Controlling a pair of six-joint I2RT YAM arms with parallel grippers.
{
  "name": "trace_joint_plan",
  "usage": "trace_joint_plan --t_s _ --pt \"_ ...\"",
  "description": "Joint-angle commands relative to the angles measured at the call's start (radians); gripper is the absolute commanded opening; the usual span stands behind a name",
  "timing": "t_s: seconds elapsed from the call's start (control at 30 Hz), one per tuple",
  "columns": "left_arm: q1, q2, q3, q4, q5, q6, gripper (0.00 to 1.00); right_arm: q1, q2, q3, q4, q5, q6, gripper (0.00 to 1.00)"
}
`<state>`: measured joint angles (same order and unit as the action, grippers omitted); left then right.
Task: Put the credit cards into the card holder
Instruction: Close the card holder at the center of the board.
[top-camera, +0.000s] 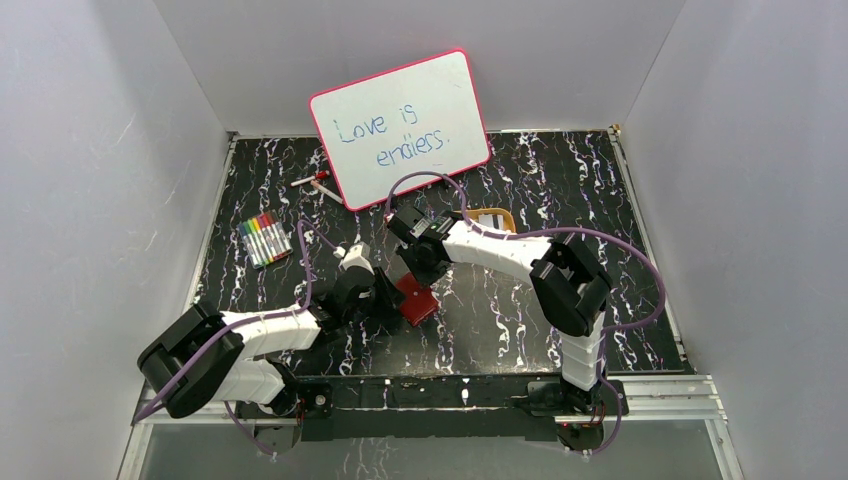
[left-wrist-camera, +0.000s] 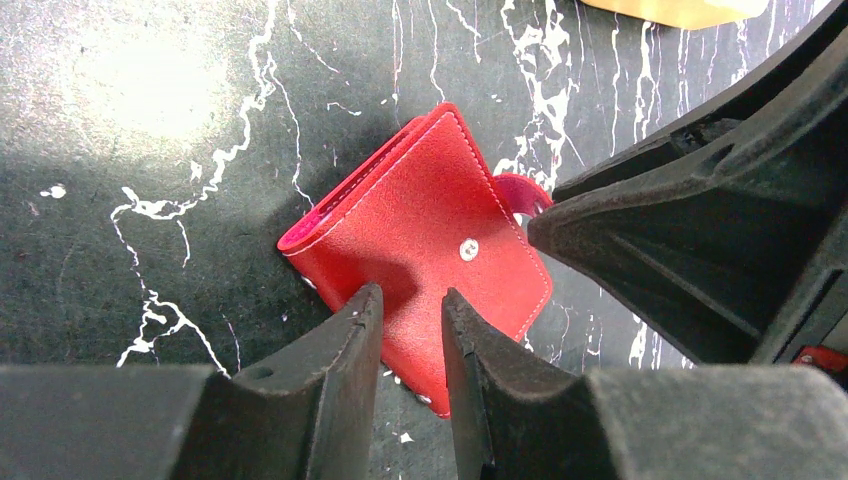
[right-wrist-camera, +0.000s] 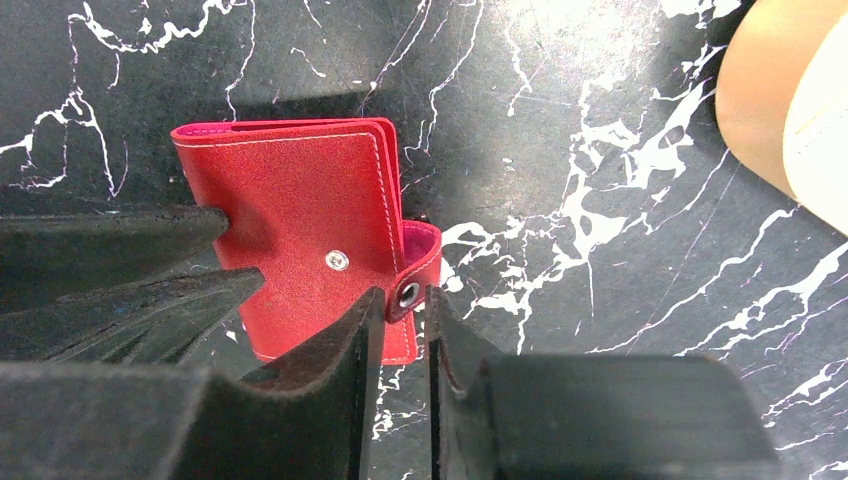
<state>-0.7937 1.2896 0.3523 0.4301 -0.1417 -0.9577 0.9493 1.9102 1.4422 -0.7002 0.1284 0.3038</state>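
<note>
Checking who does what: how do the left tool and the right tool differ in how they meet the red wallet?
The left tool sits over the wallet's cover, fingers slightly apart; the right tool has the snap tab between its fingers and seems to pinch it. The left tool is at the edge away from the tab; the right tool is at the tab's edge. Both are down at the folded wallet with narrow gaps.
</note>
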Motion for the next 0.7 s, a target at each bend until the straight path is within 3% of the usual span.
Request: trace_joint_plan --t_s 0.0,0.17,0.27,0.33,0.67 --pt "0.006 -0.026 -0.016 -0.028 -0.024 0.014 0.27 0.003 -0.049 0.039 0.025 0.004 0.003 0.26" --pt "0.006 -0.026 -0.016 -0.027 -0.024 0.013 0.27 0.003 -0.052 0.041 0.027 0.002 0.003 0.23" --pt "0.007 -0.024 -0.016 -0.025 -0.022 0.013 0.27 0.003 -0.064 0.039 0.037 0.009 0.008 0.37" --pt "0.007 -0.024 -0.016 -0.026 -0.022 0.014 0.27 0.002 -0.077 0.031 0.053 0.017 0.012 0.40" --pt "0.008 -0.023 -0.019 -0.021 -0.021 0.010 0.27 -0.001 -0.067 0.027 0.058 0.006 0.008 0.36"
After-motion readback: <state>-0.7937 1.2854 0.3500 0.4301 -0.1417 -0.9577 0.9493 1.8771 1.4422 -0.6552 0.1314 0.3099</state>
